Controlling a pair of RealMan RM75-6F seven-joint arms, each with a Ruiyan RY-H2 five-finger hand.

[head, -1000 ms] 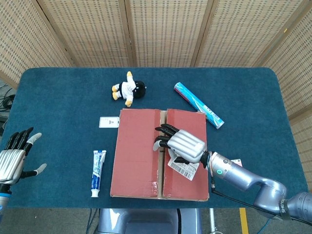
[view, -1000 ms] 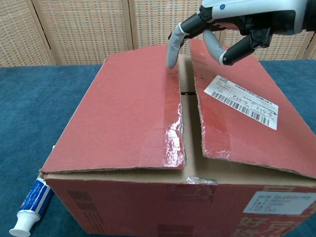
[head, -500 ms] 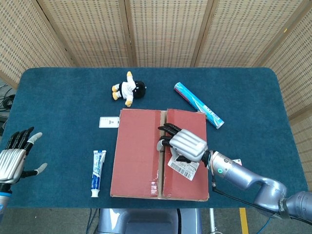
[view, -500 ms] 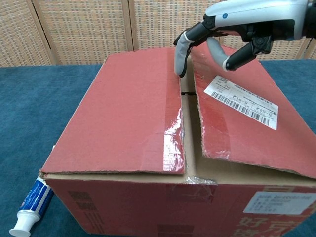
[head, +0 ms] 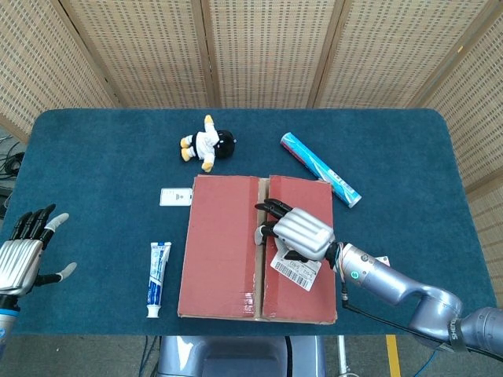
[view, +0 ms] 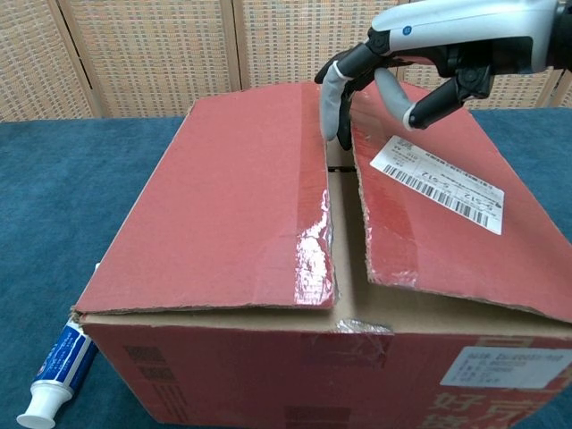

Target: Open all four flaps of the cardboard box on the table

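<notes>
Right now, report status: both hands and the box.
Left hand open, off the box. Right hand over the cardboard box, fingers down in the centre gap. Top flaps unopened. Nothing in the way.

In the chest view the box [view: 295, 268] runs off the bottom and right edges; the right hand's [head: 299, 232] fingers [view: 335, 98] dip into its seam, tips visible.

Red-brown cardboard box [head: 236, 243] with white barcode label [view: 438, 183]; dark blue table [head: 94, 181]; blue-and-white toothpaste tube [head: 158, 278]; silver right hand [head: 297, 232].
</notes>
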